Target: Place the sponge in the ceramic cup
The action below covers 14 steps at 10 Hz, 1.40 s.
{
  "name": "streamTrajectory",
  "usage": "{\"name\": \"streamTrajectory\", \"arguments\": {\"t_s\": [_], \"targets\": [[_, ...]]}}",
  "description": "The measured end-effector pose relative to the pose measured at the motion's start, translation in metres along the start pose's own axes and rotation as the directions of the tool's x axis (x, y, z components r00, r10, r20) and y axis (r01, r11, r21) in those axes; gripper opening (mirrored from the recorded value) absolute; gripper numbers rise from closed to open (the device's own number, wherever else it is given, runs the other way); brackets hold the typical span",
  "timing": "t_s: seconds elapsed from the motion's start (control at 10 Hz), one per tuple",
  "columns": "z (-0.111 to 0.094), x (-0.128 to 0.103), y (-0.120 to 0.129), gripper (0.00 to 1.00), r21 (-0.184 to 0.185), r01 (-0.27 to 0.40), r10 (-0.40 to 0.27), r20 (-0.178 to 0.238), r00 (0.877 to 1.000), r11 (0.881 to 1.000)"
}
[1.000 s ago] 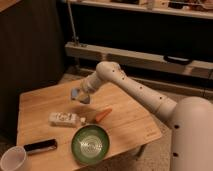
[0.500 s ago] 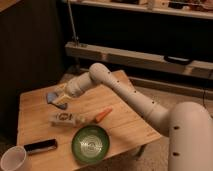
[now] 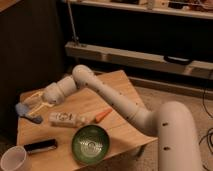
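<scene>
My gripper [image 3: 27,111] hangs over the far left of the wooden table [image 3: 115,85], with its pale fingers [image 3: 36,101] reaching left. It is shut on the blue sponge [image 3: 22,108], which is held well above the tabletop near the left edge. At the bottom left corner stands the white ceramic cup [image 3: 14,159], upright and in front of the gripper, well apart from it. The arm stretches back from the gripper to the white base at the right.
A white power strip [image 3: 67,119] lies just right of the gripper. An orange carrot [image 3: 103,114] lies beside it, and a green striped bowl [image 3: 90,144] sits near the front edge. A black flat object [image 3: 40,146] lies between cup and bowl. Dark shelving stands behind.
The gripper has swung steadily left across the table with the sponge in it, from above the power strip to the table's left edge, and has risen.
</scene>
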Motion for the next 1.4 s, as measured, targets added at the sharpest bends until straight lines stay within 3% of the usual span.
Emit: {"name": "streamTrajectory", "arguments": {"t_s": [0.1,0.2,1.1,1.3,1.4], "targets": [[0.016,0.006,-0.008,0.22,0.067,0.015,-0.014,-0.013,1.0,0.998],[0.023,0.007,-0.011,0.22,0.081,0.021,-0.02,-0.015,1.0,0.996],[0.024,0.006,-0.013,0.19,0.089,0.03,-0.03,-0.006,1.0,0.996],[0.029,0.005,-0.013,0.19,0.115,0.029,-0.028,-0.007,1.0,0.993],[0.046,0.005,-0.018,0.19,0.149,0.035,-0.033,-0.013,0.999,0.988]]}}
